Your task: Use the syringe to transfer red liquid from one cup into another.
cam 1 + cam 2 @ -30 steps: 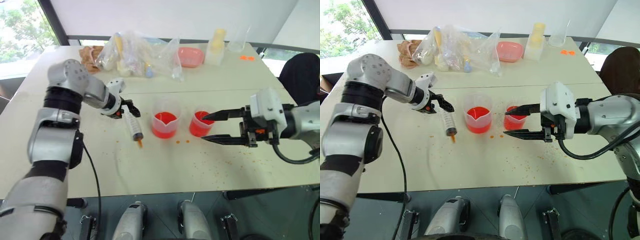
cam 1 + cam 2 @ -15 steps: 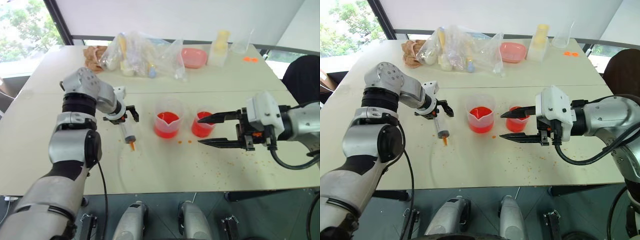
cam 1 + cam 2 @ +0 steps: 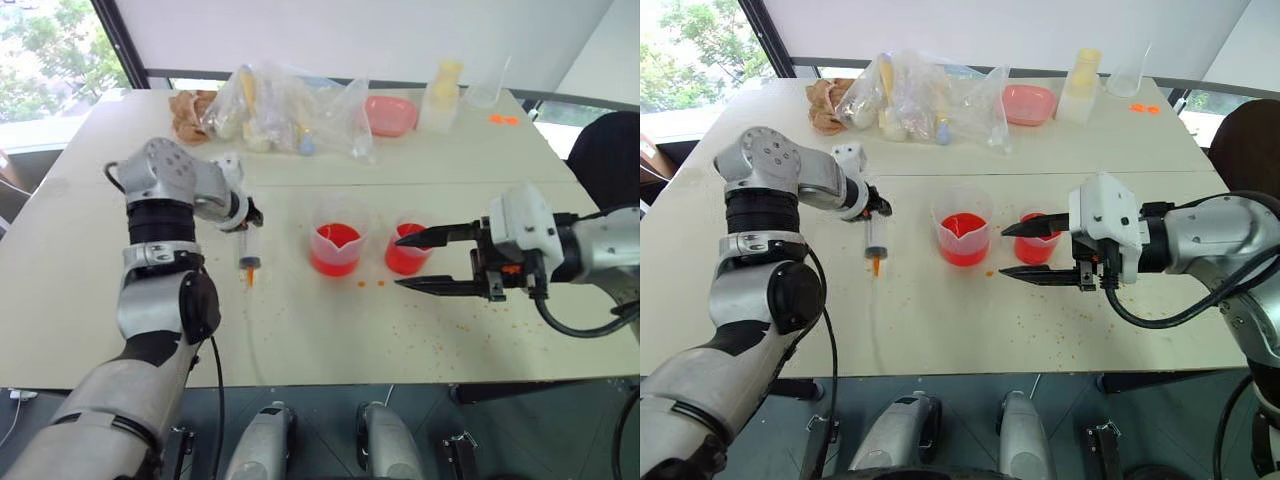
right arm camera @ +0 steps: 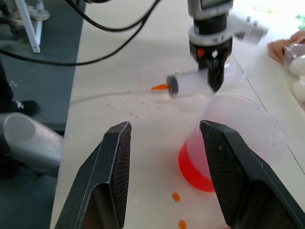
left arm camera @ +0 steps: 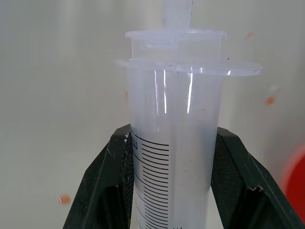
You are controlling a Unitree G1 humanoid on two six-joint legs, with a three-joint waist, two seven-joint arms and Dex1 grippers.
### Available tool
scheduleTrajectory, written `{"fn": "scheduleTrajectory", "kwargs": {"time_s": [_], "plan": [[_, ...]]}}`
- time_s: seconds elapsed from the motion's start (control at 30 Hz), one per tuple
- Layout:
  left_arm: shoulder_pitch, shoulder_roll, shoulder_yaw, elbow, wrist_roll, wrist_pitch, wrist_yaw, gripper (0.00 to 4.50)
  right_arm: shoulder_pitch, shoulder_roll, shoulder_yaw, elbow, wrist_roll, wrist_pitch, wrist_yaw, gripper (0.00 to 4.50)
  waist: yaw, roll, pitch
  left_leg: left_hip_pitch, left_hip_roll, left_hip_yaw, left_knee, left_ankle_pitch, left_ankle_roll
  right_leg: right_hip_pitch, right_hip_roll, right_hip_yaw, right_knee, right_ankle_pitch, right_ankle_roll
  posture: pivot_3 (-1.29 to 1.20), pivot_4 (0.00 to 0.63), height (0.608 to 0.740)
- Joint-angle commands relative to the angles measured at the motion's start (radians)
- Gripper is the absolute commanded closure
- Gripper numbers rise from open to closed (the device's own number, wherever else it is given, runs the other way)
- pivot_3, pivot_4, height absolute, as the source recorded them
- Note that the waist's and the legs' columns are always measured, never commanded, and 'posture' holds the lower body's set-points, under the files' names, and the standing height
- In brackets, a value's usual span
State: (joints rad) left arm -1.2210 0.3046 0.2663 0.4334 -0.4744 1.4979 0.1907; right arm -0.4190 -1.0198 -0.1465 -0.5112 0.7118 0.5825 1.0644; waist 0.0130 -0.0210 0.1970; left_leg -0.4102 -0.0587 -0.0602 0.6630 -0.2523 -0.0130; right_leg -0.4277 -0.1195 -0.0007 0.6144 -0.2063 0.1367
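A: While the left gripper [image 3: 873,208] is clamped on the syringe [image 3: 876,238], where does that syringe sit relative to the spouted cup [image 3: 962,229]?

B: Off to the spouted cup's left, well apart from it. The barrel lies roughly level in the gripper with its orange tip pointing toward the table's front edge; whether the tip touches the surface I cannot tell. In the left wrist view the two black fingers [image 5: 107,191] press against both sides of the clear barrel, just beside its printed marks.

A: And the red liquid [image 3: 961,250]?

B: It fills the lower part of the spouted cup. More of it sits in the narrower cup [image 3: 1033,239], just to the right of the spouted cup. Small red drops speckle the table in front of the spouted cup and further right.

A: The right gripper [image 3: 1025,250]?

B: To the right of the spouted cup, pointing at it, jaws spread wide and holding nothing. One finger reaches over the narrower cup, the other lies in front of it.

A: Behind the spouted cup?

B: Clear plastic bags [image 3: 915,100] and a pink dish [image 3: 1025,102], far back.
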Motion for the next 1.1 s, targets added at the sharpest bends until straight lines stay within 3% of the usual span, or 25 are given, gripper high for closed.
{"fn": "scheduleTrajectory", "kwargs": {"time_s": [0.03, 0.23, 0.4, 0.67, 1.1], "plan": [[-0.035, 0.064, -0.13, -0.222, 0.016, -0.356, -0.278, 2.91, -0.021, -0.001, -0.11, 0.054, -0.038, -0.012, -0.086, 2.11, 0.001, 0.0, 0.0, -0.001, 0.0, 0.0, 0.0, 0.001, -0.001, 0.0, 0.0, 0.0, -0.001, 0.0, 0.0, 0.0, 0.15, 0.74], [-0.013, 0.041, -0.009, -0.361, -0.195, -0.554, -0.621, 2.91, -0.084, 0.005, -0.144, 0.199, -0.218, -0.128, -0.227, 2.11, 0.0, 0.001, -0.001, -0.001, 0.001, 0.002, 0.0, 0.001, -0.002, -0.001, 0.0, 0.001, -0.003, 0.0, -0.001, 0.0, 0.15, 0.74], [0.099, 0.004, -0.122, -0.45, -0.249, -0.62, -0.834, 2.91, -0.206, 0.05, -0.102, 0.281, -0.292, -0.211, -0.288, 2.11, -0.008, 0.002, -0.001, 0.0, 0.0, 0.003, 0.0, -0.001, 0.002, 0.0, 0.0, 0.002, -0.002, 0.0, -0.001, 0.0, 0.15, 0.74], [0.283, 0.003, -0.343, -0.425, -0.084, -0.857, -1.025, 2.91, -0.326, 0.136, -0.064, 0.317, -0.322, -0.268, -0.321, 2.11, -0.01, 0.003, -0.001, 0.001, 0.0, 0.003, 0.0, -0.001, 0.003, 0.0, 0.002, 0.002, -0.001, 0.001, -0.001, 0.0, 0.15, 0.74], [0.333, -0.008, -0.387, -0.373, 0.005, -0.969, -1.081, 2.91, -0.337, 0.203, -0.03, 0.278, -0.306, -0.257, -0.305, 2.11, -0.003, 0.003, -0.001, 0.0, 0.001, 0.003, 0.0, -0.003, 0.006, 0.0, 0.002, 0.002, -0.001, 0.0, -0.001, 0.0, 0.15, 0.74]]}}
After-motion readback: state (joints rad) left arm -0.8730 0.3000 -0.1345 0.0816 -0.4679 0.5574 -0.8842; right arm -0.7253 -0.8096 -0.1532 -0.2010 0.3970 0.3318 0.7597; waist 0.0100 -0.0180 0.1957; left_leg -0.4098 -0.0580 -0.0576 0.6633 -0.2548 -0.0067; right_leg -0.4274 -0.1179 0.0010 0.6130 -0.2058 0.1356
